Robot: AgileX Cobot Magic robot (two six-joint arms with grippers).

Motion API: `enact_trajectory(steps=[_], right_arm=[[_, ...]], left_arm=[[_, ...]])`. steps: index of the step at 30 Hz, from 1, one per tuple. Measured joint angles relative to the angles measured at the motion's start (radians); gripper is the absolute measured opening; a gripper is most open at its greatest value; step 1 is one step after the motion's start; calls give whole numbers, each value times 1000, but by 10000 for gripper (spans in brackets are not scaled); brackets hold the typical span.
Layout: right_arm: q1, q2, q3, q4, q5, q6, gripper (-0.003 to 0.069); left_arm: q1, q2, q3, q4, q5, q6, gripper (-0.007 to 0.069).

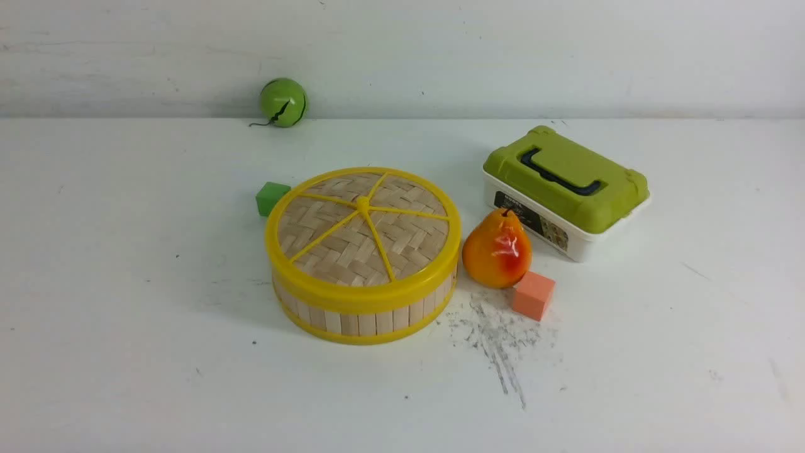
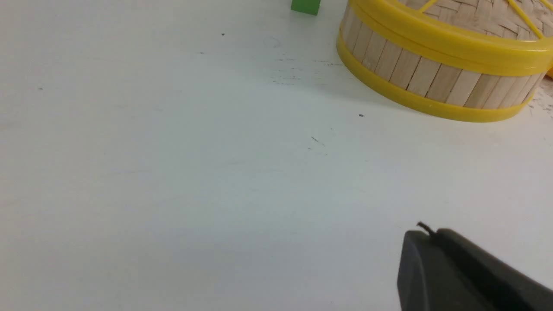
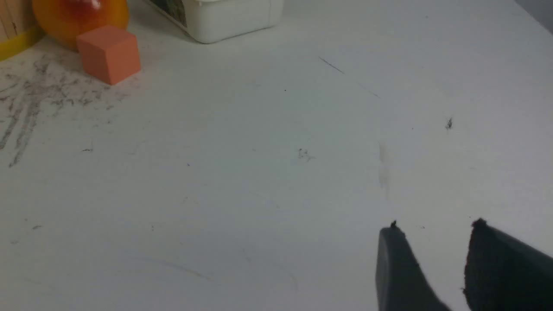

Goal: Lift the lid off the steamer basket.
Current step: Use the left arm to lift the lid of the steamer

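A white desk [image 1: 126, 314] seen from the front carries the steamer basket [image 1: 365, 318] near its middle, with the lid [image 1: 363, 226] seated flat on top, yellow rim on yellow rim. A green cube [image 1: 272, 197] sits just behind the basket on the robot's left. A pear [image 1: 497, 248] stands just beside it on the right, an orange cube [image 1: 533, 295] touching or nearly touching the pear. A white box with a green lid [image 1: 566, 189] lies further right, and a green ball [image 1: 283, 102] rests at the back wall. Only the wrist views show the arms. The left wrist view shows the left fingers [image 2: 458, 272] as one dark shape low over bare desk, well apart from the basket wall; they are shut. The right wrist view shows the right fingers [image 3: 397, 268] parted by a modest gap, holding nothing, over bare desk near grey scuff marks [image 3: 30, 99].
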Motion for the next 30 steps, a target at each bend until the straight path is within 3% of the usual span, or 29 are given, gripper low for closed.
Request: enact_trajectory(steps=[30], right_arm=[[0,0,0,0,0,0,240]], left_arm=[[0,0,0,0,0,-1,29]])
